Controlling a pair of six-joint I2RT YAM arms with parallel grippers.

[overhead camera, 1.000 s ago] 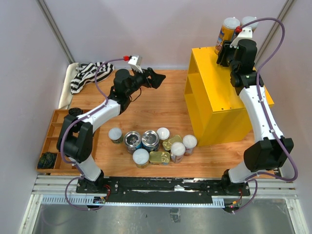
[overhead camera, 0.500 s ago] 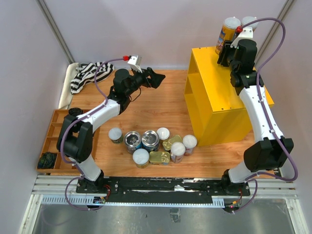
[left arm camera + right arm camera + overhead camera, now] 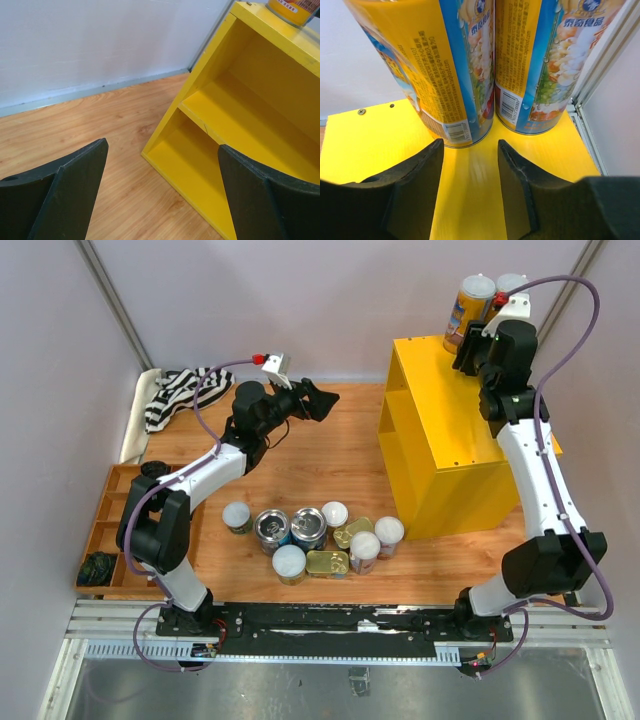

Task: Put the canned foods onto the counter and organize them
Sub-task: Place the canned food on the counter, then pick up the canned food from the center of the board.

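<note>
The yellow counter stands at the right. Two tall orange-yellow, white-lidded tubes stand upright at the back of its top. They fill the right wrist view. My right gripper is open and empty just in front of them, low over the top. A cluster of cans sits on the table: white-lidded tubes, blue silver-topped cans, flat gold tins. My left gripper is open and empty, held above the table, facing the counter's two bare shelves.
A brown wooden compartment tray lies at the left edge with a dark lump in its near corner. A black-and-white striped cloth lies at the back left. Walls close in behind and right of the counter.
My right wrist has shifted slightly to the right and back along the counter top. The tubes and the left arm have not moved.
</note>
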